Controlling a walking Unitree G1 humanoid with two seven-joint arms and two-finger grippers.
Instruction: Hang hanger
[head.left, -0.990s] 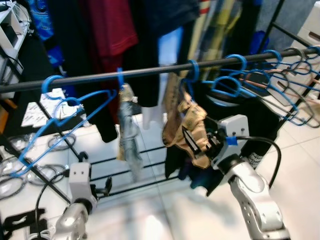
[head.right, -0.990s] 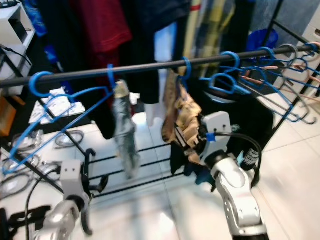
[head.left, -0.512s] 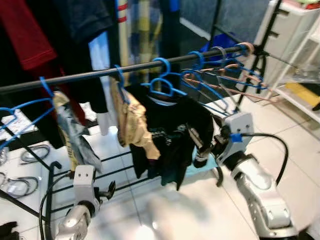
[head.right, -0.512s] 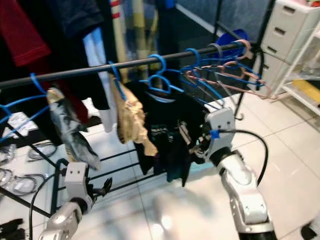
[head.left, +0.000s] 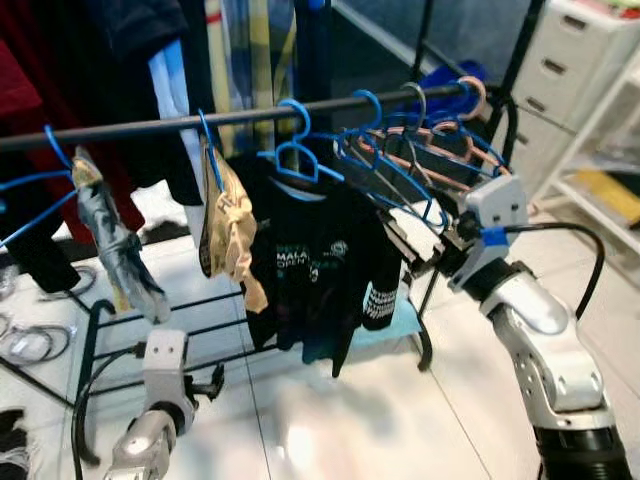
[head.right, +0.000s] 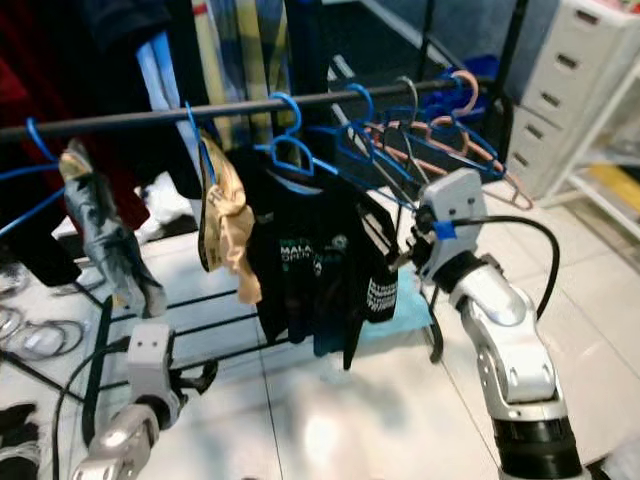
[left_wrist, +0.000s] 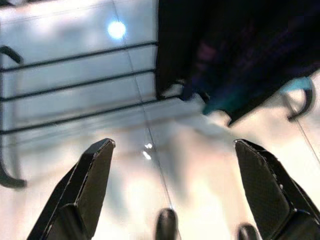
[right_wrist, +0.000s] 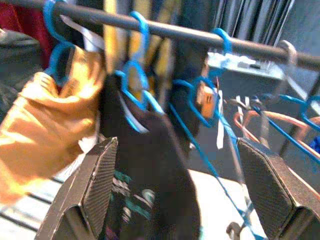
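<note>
Hanger (head.left: 300, 155) on rail (head.left: 250, 115) above white tiles (head.left: 330, 420).

— What can't you read from here?
— I can't make out the print on the black T-shirt (head.left: 315, 262); it's too small. The rail (head.left: 240, 115) runs off the picture's edge left of that shirt.
— And the wrist views?
— Through the left pincer (left_wrist: 172, 192), the floor (left_wrist: 75, 105) is blurred.

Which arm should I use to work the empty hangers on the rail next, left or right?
Right. The right gripper is raised, open, just below the bunch of empty hangers on the rail, beside the black T-shirt. The left gripper hangs low below the rail, open.
</note>
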